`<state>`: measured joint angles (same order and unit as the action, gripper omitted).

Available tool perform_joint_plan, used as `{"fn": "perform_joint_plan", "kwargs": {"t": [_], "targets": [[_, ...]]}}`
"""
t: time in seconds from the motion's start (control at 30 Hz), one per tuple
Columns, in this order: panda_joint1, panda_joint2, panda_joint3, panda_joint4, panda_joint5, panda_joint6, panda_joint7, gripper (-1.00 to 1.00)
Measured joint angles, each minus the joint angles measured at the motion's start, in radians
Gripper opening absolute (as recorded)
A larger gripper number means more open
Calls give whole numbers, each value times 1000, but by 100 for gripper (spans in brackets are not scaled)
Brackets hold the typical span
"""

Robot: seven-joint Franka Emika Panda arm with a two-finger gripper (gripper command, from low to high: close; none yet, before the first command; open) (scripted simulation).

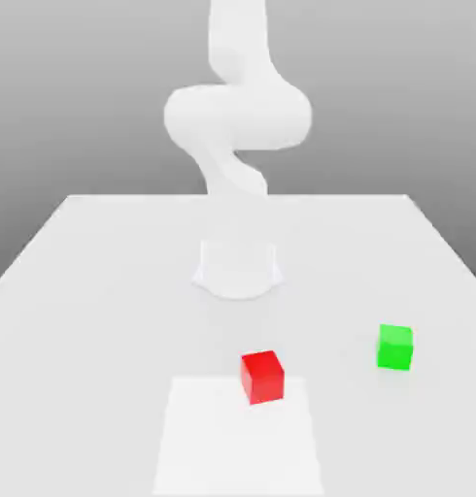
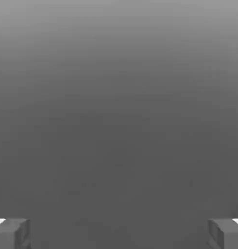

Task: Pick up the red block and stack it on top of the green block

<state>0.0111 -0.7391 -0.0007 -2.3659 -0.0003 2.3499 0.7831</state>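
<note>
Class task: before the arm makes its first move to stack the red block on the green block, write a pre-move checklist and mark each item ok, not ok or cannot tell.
1. Red block sits flat on the table, nothing on top: ok.
2. Green block has a bare top face to receive the red one: ok.
3. The two blocks stand apart, green toward the exterior view's right, leaving room around the red one: ok.
4. Gripper open, with fingertips wide apart in the hand view and nothing between them: ok.
5. Gripper lined up over the red block: not ok, no block shows in the hand view.
</note>
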Motion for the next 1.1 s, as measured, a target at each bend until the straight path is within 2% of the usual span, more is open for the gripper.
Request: {"fn": "perform_joint_plan", "kwargs": {"t": [0.53,0.6,0.77,0.8,1.0,1.1], "targets": [[85,519,-4,-516,0,408,-142,0],[91,655,0,-550,0,511,-156,0],[95,869,1,-542,1,689,-162,0],[95,902,1,-538,1,717,-162,-100],[94,919,1,-535,-3,731,-159,-100],[91,857,3,-544,-3,678,-159,-100]]}}
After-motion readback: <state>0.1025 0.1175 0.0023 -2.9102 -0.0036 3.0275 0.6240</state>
